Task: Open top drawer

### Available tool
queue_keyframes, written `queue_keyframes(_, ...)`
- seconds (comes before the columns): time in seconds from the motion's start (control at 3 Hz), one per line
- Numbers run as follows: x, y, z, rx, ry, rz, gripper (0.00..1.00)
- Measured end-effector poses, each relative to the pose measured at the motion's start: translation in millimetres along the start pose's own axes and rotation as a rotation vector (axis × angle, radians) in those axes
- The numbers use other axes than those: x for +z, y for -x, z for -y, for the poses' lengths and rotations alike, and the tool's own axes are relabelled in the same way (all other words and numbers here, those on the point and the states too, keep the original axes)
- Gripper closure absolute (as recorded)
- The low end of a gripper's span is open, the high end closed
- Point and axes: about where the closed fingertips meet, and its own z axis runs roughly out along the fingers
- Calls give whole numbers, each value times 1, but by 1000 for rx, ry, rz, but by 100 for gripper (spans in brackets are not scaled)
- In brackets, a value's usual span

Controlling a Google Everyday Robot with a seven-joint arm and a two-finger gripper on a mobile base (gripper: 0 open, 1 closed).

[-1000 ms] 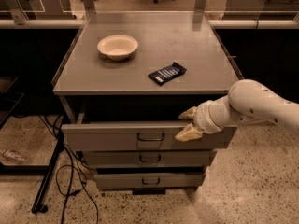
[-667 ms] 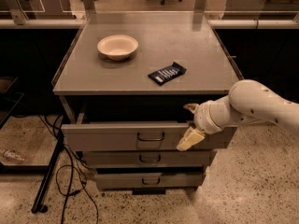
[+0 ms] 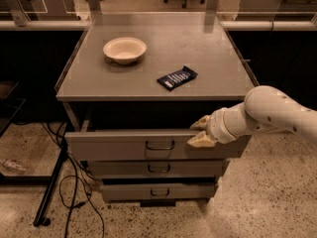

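The top drawer [image 3: 124, 145] is the widest grey drawer under the cabinet top, with a small dark loop handle [image 3: 160, 145] at its centre. It stands pulled out, with a dark gap behind its front panel. My gripper [image 3: 199, 132] is at the right part of the drawer's top edge, to the right of the handle. Its pale fingers [image 3: 200, 140] are spread, one above the panel's edge and one on the front face.
Two narrower grey drawers [image 3: 158, 168] sit below. On the cabinet top [image 3: 89, 78] are a cream bowl [image 3: 125, 49] and a dark snack packet [image 3: 177, 78]. Black cables and a stand leg [image 3: 52, 192] lie on the floor at the left.
The gripper's lower finger has shifted slightly against the drawer front. The drawer's position looks much the same.
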Motion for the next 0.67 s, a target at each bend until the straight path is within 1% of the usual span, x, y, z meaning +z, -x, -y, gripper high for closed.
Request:
queue_keyframes(0.33, -10, -5, -11, 7, 15, 19, 81)
queue_keyframes(0.67, -30, -15, -27, 19, 23, 41, 100)
